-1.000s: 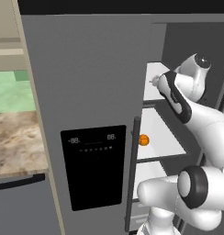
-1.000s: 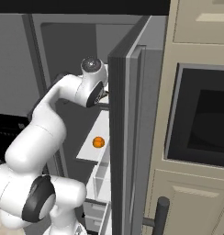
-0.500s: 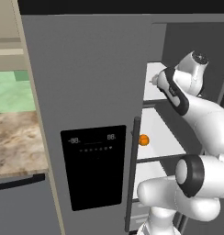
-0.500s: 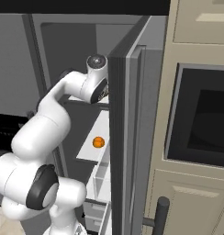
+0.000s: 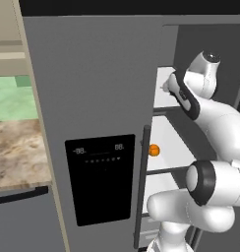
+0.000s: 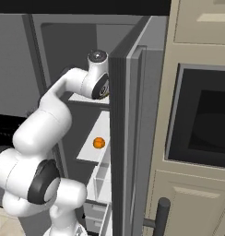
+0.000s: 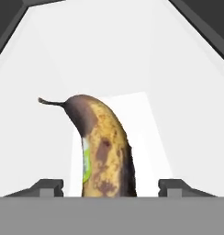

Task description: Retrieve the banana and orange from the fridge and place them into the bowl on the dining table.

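The banana (image 7: pixel 103 147) lies between your gripper's (image 7: pixel 111 188) jaws, which stand apart, not touching it. You're at the grasp; pinch it next, then lift it off the fridge (image 5: pixel 92 88) shelf.

A built-in oven (image 6: pixel 197 124) with a dark glass door sits in beige cabinetry (image 6: pixel 197 27) at the right. A marbled brown worktop (image 5: pixel 16 152) lies at the left, a green wall (image 5: pixel 11 98) behind it and a grey panel (image 5: pixel 21 221) beneath.
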Robot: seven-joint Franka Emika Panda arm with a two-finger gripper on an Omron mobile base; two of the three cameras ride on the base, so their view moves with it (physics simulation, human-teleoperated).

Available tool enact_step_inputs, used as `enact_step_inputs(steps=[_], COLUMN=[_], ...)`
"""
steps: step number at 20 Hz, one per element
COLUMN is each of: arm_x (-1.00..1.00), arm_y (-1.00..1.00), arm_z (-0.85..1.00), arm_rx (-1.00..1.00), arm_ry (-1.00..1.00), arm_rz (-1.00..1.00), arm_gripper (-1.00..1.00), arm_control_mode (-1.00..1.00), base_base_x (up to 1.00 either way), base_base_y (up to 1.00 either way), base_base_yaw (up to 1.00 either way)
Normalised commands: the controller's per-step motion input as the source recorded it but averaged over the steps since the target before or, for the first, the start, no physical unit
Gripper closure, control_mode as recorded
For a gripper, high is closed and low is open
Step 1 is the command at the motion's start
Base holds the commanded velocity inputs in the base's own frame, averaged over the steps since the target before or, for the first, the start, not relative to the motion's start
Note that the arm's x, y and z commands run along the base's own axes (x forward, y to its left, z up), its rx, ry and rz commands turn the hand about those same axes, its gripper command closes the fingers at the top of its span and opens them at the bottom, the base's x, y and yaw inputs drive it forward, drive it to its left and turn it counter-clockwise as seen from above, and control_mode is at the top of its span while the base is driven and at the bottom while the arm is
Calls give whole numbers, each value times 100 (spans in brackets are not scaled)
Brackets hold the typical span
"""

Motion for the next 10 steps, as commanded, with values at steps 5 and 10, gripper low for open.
enact_step_inputs(steps=[5, 10], arm_x=[4, -39], arm_y=[0, -2], arm_z=[-65, -53], arm_rx=[-2, 0], arm_ry=[8, 1], arm_rz=[0, 0], arm_gripper=[100, 100], arm_control_mode=[-100, -100], base_base_x=[0, 0], base_base_y=[0, 0], base_base_yaw=[0, 0])
